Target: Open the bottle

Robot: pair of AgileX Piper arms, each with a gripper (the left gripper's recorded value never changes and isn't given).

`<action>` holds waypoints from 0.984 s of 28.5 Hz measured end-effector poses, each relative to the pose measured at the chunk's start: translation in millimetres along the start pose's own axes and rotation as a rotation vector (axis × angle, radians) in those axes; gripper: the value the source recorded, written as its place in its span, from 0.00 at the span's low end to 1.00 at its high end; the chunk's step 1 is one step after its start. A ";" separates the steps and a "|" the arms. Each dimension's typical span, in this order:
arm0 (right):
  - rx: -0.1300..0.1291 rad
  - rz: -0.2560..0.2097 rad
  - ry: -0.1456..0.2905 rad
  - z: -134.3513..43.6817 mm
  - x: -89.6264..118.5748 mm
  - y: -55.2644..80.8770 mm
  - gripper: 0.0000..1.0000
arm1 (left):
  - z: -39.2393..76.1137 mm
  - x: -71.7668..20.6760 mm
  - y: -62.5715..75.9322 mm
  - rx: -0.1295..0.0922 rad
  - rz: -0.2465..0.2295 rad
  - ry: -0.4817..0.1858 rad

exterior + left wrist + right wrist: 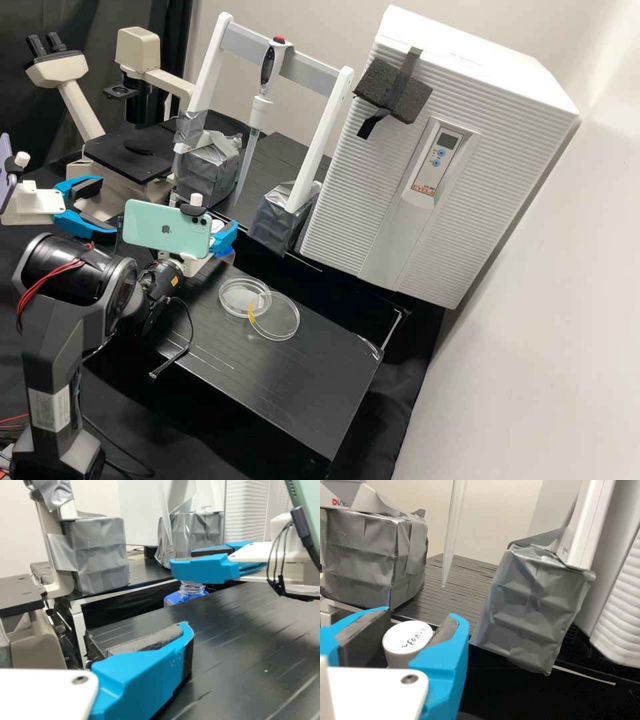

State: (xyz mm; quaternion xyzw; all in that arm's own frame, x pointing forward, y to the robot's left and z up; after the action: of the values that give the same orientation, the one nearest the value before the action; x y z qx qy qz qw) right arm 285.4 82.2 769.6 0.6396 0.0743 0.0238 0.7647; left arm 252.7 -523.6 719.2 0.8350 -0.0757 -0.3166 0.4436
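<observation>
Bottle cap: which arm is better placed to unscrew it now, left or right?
Right. Its jaws grip the cap above the bottle. The left jaws are open, away from it.

Grey arm (50,347), red wires (41,279), blue jaws

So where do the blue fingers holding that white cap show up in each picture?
High view: right gripper, just right of the mint-green phone.
Left wrist view: right gripper farther off, directly above the bottle.
Right wrist view: its own fingers, either side of the white cap.
Shared: the taped grey block beside the ribbed white machine.
</observation>
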 end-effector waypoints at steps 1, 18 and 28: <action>0.000 0.000 0.000 0.0 0.0 0.0 0.00 | 0.0 0.0 0.0 0.000 0.000 0.000; 0.000 -0.004 0.006 -1.6 -0.2 -1.1 0.00 | -0.1 0.0 -0.3 0.000 -0.004 0.001; 0.001 0.001 0.009 -2.5 0.9 -0.1 0.00 | -0.5 1.2 0.4 0.002 -0.007 0.003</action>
State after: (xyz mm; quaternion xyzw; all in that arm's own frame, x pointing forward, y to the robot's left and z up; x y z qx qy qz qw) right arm 285.9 84.8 769.0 0.6399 0.0775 0.0268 0.7640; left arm 254.1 -524.0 719.2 0.8363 -0.0725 -0.3167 0.4418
